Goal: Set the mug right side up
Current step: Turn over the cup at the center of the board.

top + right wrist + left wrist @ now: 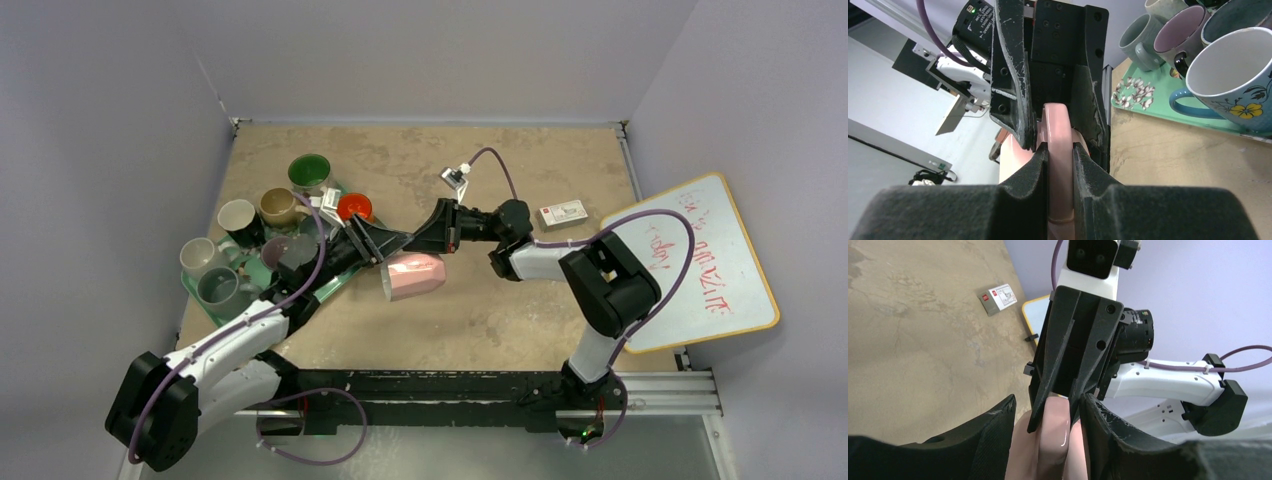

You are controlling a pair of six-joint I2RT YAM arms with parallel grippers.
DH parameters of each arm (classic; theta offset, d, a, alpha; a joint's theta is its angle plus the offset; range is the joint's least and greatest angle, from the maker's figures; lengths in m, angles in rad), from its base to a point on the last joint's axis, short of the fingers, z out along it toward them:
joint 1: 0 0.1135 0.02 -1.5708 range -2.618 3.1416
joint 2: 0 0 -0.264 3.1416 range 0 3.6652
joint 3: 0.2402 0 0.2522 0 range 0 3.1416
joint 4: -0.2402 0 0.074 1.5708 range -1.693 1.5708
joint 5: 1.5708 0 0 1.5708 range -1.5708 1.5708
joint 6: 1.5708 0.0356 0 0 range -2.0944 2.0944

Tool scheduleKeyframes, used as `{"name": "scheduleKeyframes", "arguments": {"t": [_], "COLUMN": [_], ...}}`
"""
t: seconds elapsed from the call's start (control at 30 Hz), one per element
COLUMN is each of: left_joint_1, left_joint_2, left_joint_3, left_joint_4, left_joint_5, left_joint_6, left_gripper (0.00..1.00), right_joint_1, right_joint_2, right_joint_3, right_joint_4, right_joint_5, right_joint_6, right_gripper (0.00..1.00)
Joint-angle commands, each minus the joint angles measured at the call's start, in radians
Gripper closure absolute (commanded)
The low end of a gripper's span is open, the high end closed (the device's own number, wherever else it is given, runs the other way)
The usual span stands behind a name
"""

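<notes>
The pink mug (412, 275) is held on its side above the middle of the table, between both arms. My right gripper (1060, 147) comes in from the right and is shut on the mug's handle (1058, 125), which fills the gap between its pads. My left gripper (1048, 405) comes from the left. Its two fingers stand against the mug's body (1020, 450) on either side of the handle, not yet shut. In the top view both grippers (385, 250) (425, 243) meet just above the mug. The mug does not rest on the table.
A green tray (196, 296) with several mugs stands at the left, close behind my left arm; a blue flowered mug (1233, 75) is nearest. A small box (562, 213) lies at the right. A whiteboard (700, 260) leans at the right edge.
</notes>
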Motion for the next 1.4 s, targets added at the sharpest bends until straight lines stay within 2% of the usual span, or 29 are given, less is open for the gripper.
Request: {"name": "scheduleKeyframes", "arguments": {"t": [0.0,0.07,0.17,0.33,0.4,0.43,0.67,0.8,0.97,1.0,1.03,1.13,1.37], "left_joint_1": [-0.005,-0.005,-0.005,-0.005,-0.005,-0.004,-0.005,-0.005,-0.004,-0.005,-0.005,-0.005,-0.004], "left_joint_2": [-0.022,-0.024,-0.027,-0.016,-0.011,-0.011,-0.041,-0.061,-0.040,-0.037,-0.035,-0.029,0.026], "left_joint_3": [-0.008,-0.015,-0.013,-0.007,0.000,0.009,0.062,0.036,0.066,0.067,0.070,0.081,0.087], "left_joint_4": [0.016,0.017,0.019,0.005,-0.006,-0.028,-0.270,-0.258,-0.290,-0.289,-0.291,-0.319,-0.321], "left_joint_5": [-0.057,-0.061,-0.058,-0.042,-0.031,-0.027,-0.047,-0.076,-0.064,-0.062,-0.060,-0.073,-0.079], "left_joint_6": [-0.006,-0.010,0.007,0.022,0.038,0.046,0.066,0.012,0.087,0.096,0.100,0.093,0.098], "left_gripper": [0.57,0.59,0.80,0.86,0.99,1.00,1.00,1.00,1.00,1.00,1.00,1.00,1.00], "right_joint_1": [0.004,0.004,0.004,0.004,0.005,0.004,0.001,0.001,0.001,0.001,0.001,0.001,0.001], "right_joint_2": [-0.023,-0.027,-0.025,-0.010,-0.004,-0.002,0.019,0.024,0.004,-0.001,-0.005,0.013,0.071], "right_joint_3": [0.034,0.034,0.035,0.049,0.054,0.054,0.027,0.022,0.016,0.012,0.008,0.006,-0.015], "right_joint_4": [0.204,0.193,0.180,0.207,0.209,0.207,0.216,0.238,0.236,0.231,0.221,0.194,0.239], "right_joint_5": [0.040,0.038,0.039,0.046,0.047,0.047,0.037,0.041,0.035,0.035,0.036,0.058,0.056], "right_joint_6": [0.065,0.054,0.044,0.073,0.077,0.078,0.095,0.101,0.103,0.102,0.101,0.101,0.132], "right_gripper": [1.00,1.00,1.00,1.00,1.00,1.00,1.00,1.00,1.00,0.99,0.92,0.81,0.76]}}
